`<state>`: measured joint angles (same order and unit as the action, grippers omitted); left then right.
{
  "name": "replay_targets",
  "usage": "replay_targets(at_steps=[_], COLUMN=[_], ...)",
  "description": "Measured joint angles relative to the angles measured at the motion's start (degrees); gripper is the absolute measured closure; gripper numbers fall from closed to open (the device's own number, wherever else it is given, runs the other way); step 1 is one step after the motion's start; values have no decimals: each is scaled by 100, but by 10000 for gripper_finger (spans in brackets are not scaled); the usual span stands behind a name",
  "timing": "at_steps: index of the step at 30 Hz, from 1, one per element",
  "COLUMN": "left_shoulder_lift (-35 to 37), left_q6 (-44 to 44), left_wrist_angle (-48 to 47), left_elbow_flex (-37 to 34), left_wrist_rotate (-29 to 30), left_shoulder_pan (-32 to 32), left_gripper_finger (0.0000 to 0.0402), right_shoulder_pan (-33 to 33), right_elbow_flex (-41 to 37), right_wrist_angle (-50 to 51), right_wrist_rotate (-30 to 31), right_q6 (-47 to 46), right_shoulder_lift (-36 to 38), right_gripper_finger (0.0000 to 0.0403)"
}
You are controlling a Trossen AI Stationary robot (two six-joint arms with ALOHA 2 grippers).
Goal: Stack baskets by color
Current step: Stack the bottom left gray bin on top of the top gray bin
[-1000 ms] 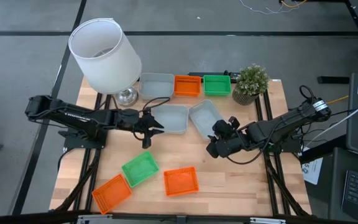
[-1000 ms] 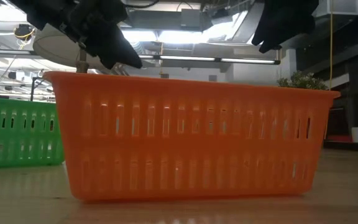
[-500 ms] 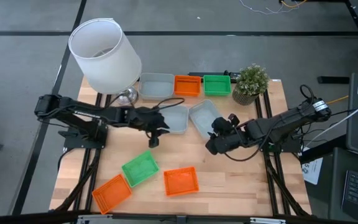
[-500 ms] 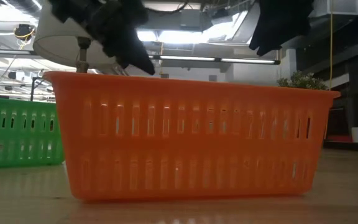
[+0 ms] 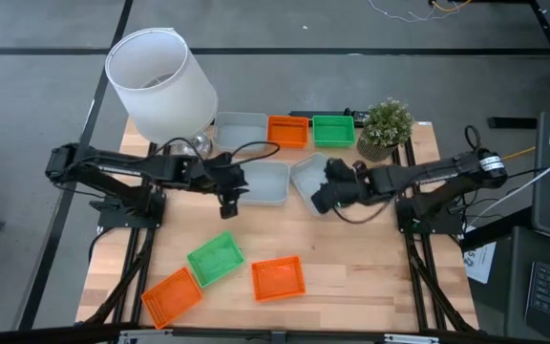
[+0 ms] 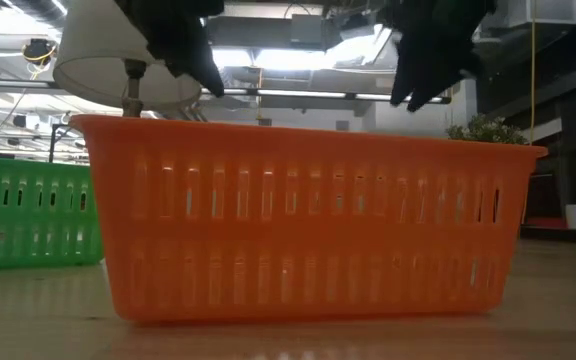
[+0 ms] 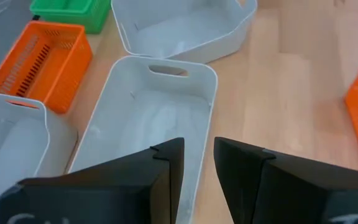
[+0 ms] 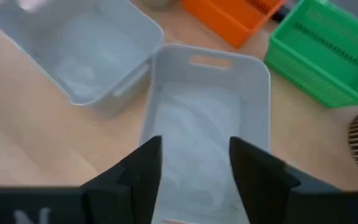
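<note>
Three pale grey baskets show in the high view: one in the back row (image 5: 242, 129), one mid-table (image 5: 264, 182) and one askew beside it (image 5: 313, 175). An orange basket (image 5: 287, 131) and a green basket (image 5: 333, 129) complete the back row. A green basket (image 5: 216, 258) and two orange baskets (image 5: 277, 277) (image 5: 171, 294) rest flat near the front. My left gripper (image 5: 229, 198) hovers open over the near rim of the mid-table grey basket (image 7: 160, 118). My right gripper (image 5: 320, 198) hangs open above the askew grey basket (image 8: 207, 118).
A large white lampshade (image 5: 160, 84) stands at the back left and a small potted plant (image 5: 385, 126) at the back right. In the low view the front orange basket (image 6: 308, 220) fills the foreground. Bare wood lies between the grey baskets and the front ones.
My left gripper has risen and tipped down to a steeper slant over the mid-table grey basket. My right gripper has swung toward the table's far edge and now stands above the askew grey basket. No basket has moved.
</note>
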<state>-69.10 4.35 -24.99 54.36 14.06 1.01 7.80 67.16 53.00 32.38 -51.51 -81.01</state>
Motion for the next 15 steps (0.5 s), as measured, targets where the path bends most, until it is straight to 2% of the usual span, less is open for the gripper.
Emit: replay_targets(at_steps=[6,15], left_shoulder_lift=[-7,-1369], left_q6=[-3,-886], left_wrist_angle=[-300,312], left_elbow_flex=[-1,-8], left_wrist_rotate=[-114,-151], left_shoulder_pan=[52,-265], left_gripper_finger=[321,321], right_shoulder_pan=[-571,-606], right_elbow_flex=[-2,-2], right_wrist_angle=[-7,26], right_wrist_rotate=[-599,-586], right_q6=[658,706], right_shoulder_lift=[-103,-103], right_gripper_finger=[218,218])
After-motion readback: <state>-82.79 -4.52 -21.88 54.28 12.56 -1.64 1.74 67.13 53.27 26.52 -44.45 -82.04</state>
